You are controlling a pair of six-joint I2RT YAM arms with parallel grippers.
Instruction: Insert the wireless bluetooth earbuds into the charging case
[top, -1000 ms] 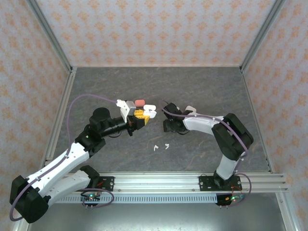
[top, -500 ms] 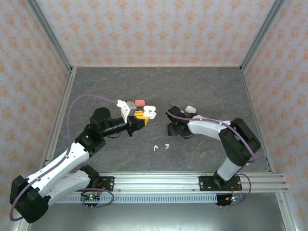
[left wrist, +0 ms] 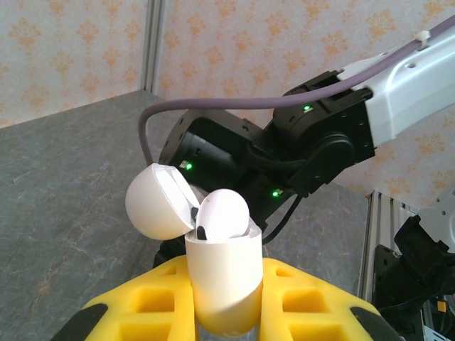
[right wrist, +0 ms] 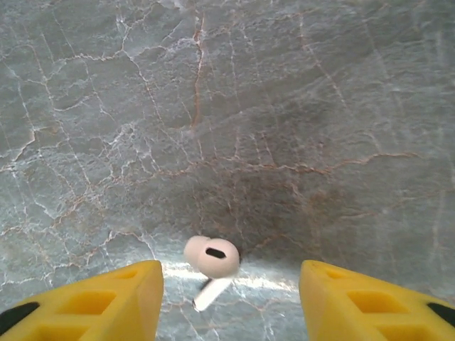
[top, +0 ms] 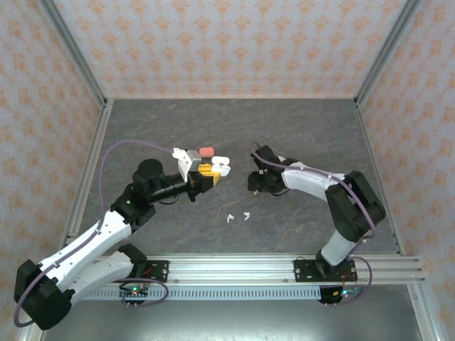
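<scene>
**Near field.** Closest to the arm bases, a near-left bud [top: 229,218] and a near-right bud [top: 247,215] lie just beside each other on the tabletop [top: 306,128]. Both are white and well apart from either hand.

**Middle field, right.** The right hand [right wrist: 229,284] hangs low over the tabletop, closing, with its yellow fingers [right wrist: 106,298] about half open. A third bud [right wrist: 211,257] lies between them, head up-frame and stem toward the camera. It touches neither finger and rests on the surface, not yet picked up.

**Middle field, left.** The left hand [top: 205,172] is clenched on the white case [left wrist: 224,284] and holds it off the tabletop, with its mouth turned toward the right arm [left wrist: 341,135]. The lid [left wrist: 158,202] is swung back on its hinge. The rounded head of a seated bud [left wrist: 222,213] fills the mouth of the case. How deep it sits cannot be told.

**Far field.** A pink piece [top: 207,151] lies just beyond the left hand. It is too big to be a bud and looks like a closed case.

**Progress (judged).** The task is partly done: the case is open and presented, and one bud appears to be in place. The second slot has yet to be filled, most likely with the third bud, which calls for a grasp, a carry and a stem-first insertion. The lid is not yet shut, and the two near buds lie unhandled.
</scene>
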